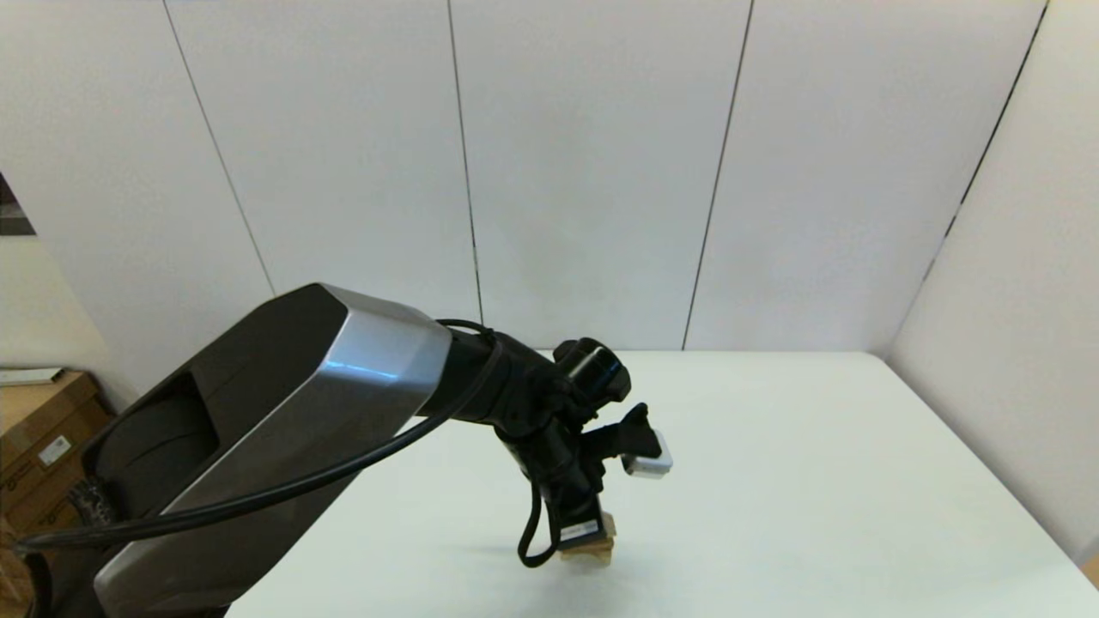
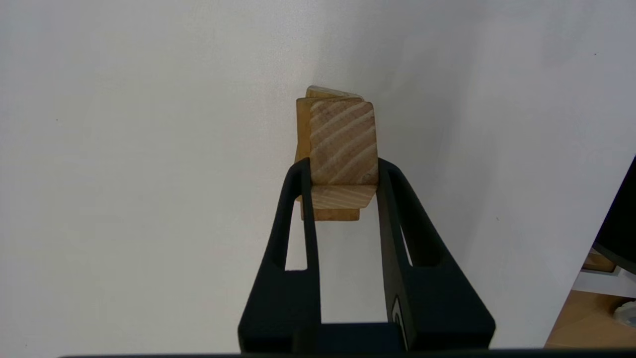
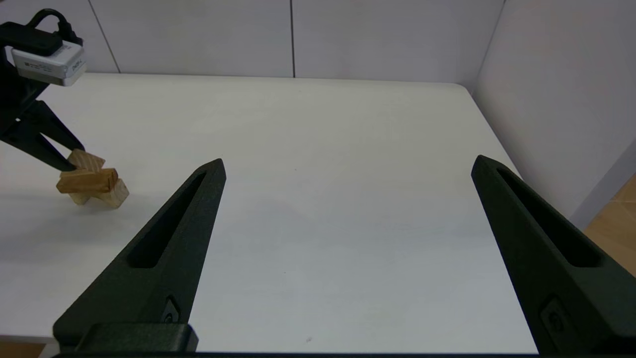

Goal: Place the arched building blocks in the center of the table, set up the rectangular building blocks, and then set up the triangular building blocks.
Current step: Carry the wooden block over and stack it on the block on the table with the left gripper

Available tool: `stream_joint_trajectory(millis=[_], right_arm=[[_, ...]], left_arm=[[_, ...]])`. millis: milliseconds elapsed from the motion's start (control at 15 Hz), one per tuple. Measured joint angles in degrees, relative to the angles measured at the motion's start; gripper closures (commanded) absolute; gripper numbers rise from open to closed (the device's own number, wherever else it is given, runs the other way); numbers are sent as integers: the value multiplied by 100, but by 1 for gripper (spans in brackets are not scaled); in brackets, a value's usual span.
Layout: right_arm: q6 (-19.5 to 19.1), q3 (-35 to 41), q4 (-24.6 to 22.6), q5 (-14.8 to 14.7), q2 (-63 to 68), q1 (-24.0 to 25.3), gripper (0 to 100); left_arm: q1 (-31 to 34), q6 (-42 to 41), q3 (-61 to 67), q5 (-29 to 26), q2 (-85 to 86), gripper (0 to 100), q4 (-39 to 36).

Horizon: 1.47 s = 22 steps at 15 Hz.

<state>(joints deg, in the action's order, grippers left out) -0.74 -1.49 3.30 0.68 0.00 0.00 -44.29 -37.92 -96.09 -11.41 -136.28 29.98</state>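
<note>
We count three wooden pieces, one of each, all stacked together on the white desk (image 1: 816, 481). Lowest lies the arched block (image 3: 113, 196), pale at its end face, resting on the desk toward the near middle in the head view. Across it lies the flat slab (image 3: 87, 181), darker tan; whether it sits level we cannot tell from the right wrist view. On top sits the small wedge (image 2: 343, 149), its striped grain plain in the left wrist view.

Our left gripper (image 2: 343, 174) reaches down over the pile with its two black fingers (image 2: 303, 199) clamped on the sides of the wedge — both pads touch the wood. From the head view our own left arm (image 1: 283, 429) fills the lower left and blocks most of the pile; only a corner of wood shows under the gripper. A black cable (image 1: 258, 493) loops along the arm and down beside the wrist, and a small white-and-grey camera (image 1: 646, 463) is mounted on the wrist above the fingers.

Our right gripper (image 3: 348, 169) hangs over the right part of the desk, well apart from the pile, fingers spread wide with nothing between them.

Around the desk stand pale wall panels (image 1: 584, 172) behind and to the right — and cardboard boxes (image 1: 43, 429) sit off the left edge.
</note>
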Motion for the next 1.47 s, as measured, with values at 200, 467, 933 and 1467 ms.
stream_joint_trajectory(millis=[200, 467, 933, 1467], right_arm=[[0, 0, 0, -2, 0, 0, 0], [0, 0, 0, 0, 0, 0, 0], [0, 0, 2, 0, 0, 0, 0], [-2, 0, 2, 0, 0, 0, 0]], left_arm=[[0, 2, 0, 4, -40, 100, -16], [-2, -11, -7, 11, -74, 100, -16], [39, -11, -7, 33, -127, 100, -21], [96, -30, -7, 45, -154, 100, -24]])
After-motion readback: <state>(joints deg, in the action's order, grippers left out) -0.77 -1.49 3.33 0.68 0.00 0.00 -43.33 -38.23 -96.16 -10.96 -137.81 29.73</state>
